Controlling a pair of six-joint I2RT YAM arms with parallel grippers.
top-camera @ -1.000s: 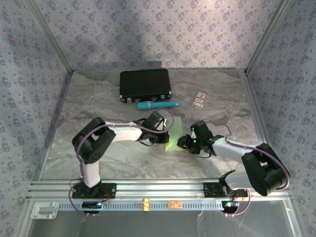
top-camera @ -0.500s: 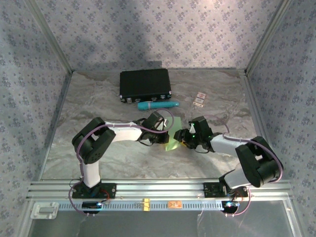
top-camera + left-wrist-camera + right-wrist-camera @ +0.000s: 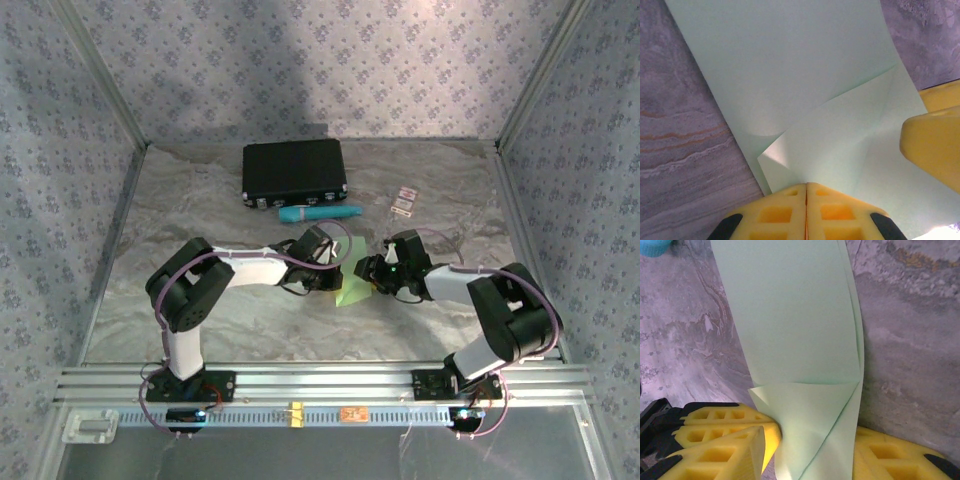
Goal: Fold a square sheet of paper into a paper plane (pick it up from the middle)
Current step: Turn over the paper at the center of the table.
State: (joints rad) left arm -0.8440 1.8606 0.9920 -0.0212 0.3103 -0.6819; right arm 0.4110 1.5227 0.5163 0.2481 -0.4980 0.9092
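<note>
The pale green sheet of paper [image 3: 352, 288] is lying near the middle of the table [image 3: 200, 210], between the 2 arms and nearer than the black case [image 3: 294, 172] and the teal tube [image 3: 318, 212]. Part of it is standing up off the table and curving. In the left wrist view 1 corner is lying folded over onto the rest of the sheet.

The left gripper [image 3: 806, 186] is keeping its 2 yellow fingers pressed together, with the tips sitting to the side of the point of that folded corner. Whether paper is pinched between them is not clear. A yellow finger [image 3: 932, 145] of the other arm is held above the sheet just to the side.

The right gripper [image 3: 812, 440] is holding its fingers apart. The raised, creased part of the sheet is passing up through the gap between them, brushing the inner edge of 1 finger without being clamped. In this view the sheet is arching away over the table toward the end of the teal tube.

2 small cards [image 3: 404, 201] are lying beside the tube, well apart from the sheet.
</note>
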